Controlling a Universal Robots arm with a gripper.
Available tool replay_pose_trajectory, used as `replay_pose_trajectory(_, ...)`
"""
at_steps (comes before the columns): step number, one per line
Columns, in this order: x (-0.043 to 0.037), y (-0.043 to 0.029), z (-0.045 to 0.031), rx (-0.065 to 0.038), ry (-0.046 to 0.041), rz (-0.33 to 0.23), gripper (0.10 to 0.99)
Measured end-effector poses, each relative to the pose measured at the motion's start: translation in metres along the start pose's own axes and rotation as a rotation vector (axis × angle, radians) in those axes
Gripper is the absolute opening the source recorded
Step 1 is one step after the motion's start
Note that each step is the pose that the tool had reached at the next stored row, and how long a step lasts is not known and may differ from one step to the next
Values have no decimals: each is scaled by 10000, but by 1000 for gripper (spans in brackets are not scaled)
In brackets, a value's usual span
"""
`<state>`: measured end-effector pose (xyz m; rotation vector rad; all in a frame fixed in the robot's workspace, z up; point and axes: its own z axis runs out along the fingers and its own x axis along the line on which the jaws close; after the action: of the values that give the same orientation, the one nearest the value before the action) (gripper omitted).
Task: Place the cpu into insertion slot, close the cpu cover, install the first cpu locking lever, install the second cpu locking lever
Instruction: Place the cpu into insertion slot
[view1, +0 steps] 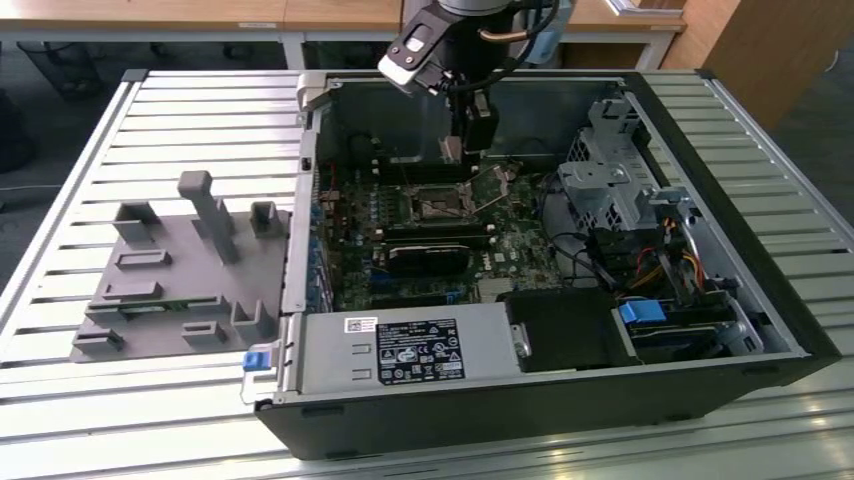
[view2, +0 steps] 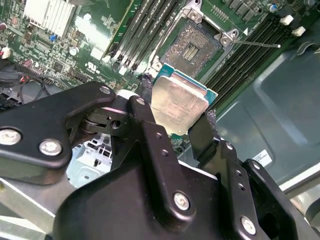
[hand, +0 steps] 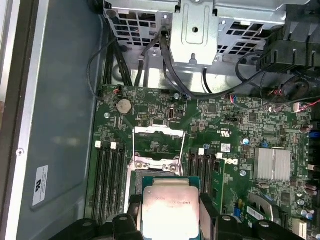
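Observation:
My gripper is shut on the cpu, a flat square chip with a dull silver face, held by its edges between two black fingers. In the exterior view the gripper hangs inside the open computer case, a little above the insertion slot. The insertion slot lies bare, its dark contact field showing, with a thin lever sticking out beside it. In the first wrist view the cpu partly hides the slot, and the cpu cover stands swung open beyond it.
Long black memory slots flank the socket on both sides. A metal drive cage with cables stands on the exterior view's right, and a power supply sits at the case front. A grey fixture rests on the slatted table.

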<state>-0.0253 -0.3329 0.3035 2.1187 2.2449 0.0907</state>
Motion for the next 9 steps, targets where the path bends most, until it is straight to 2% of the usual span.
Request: replay_pose_trajectory(9,54,-59,114,-2,-17,230,541)
